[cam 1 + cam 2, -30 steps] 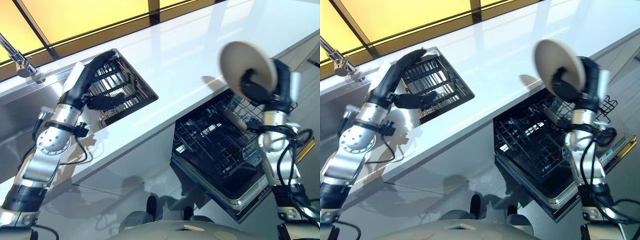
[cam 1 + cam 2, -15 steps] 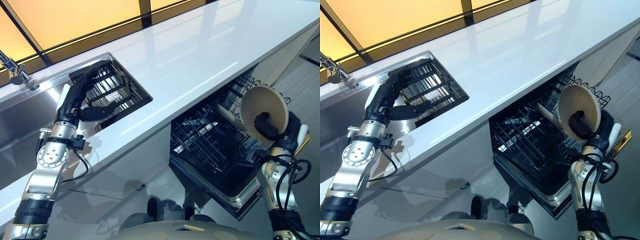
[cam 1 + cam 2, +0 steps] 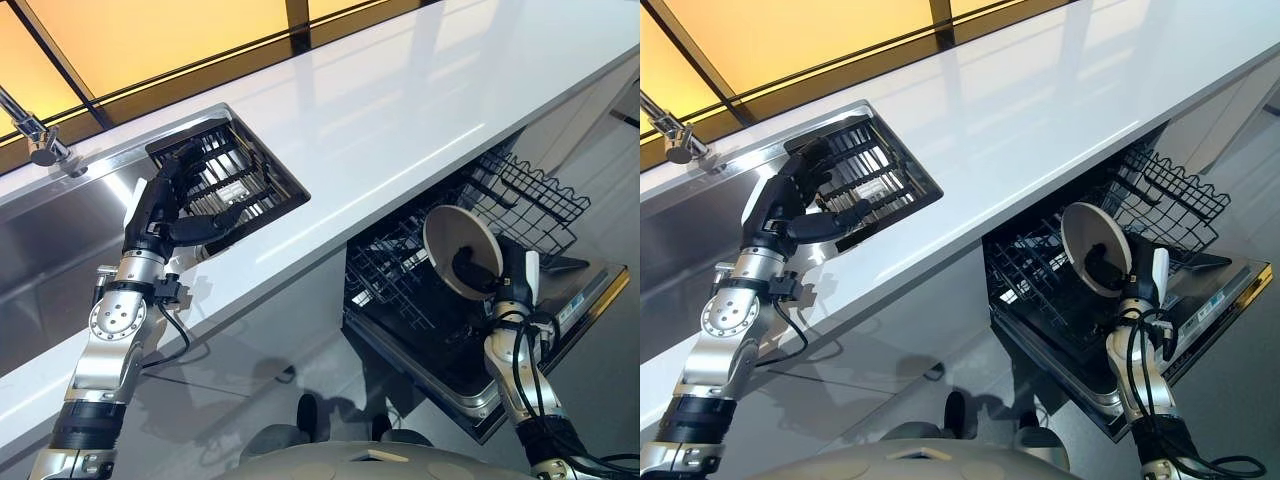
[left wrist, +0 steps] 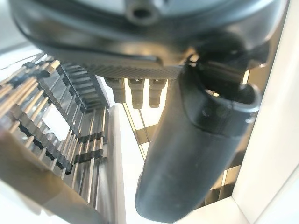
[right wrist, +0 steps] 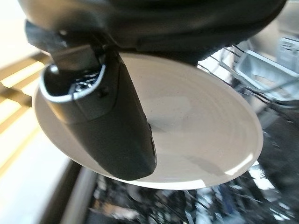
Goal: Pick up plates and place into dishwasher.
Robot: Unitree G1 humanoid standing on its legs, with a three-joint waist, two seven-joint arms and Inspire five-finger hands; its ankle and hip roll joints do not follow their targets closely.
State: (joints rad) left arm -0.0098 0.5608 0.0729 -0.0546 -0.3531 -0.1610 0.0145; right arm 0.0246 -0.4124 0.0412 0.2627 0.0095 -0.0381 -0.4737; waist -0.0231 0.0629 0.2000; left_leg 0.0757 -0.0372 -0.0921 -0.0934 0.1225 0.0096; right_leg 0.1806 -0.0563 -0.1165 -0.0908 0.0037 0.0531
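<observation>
Fingers and thumb of the right hand pinch a pale round plate, held on edge above the black wire rack of the open dishwasher, which sits below the front edge of the glossy white counter. Left hand hovers with fingers relaxed and thumb extended over the dark slatted rack set in the steel sink. Faucet at the counter's back edge; amber-lit window behind; pale floor below.
</observation>
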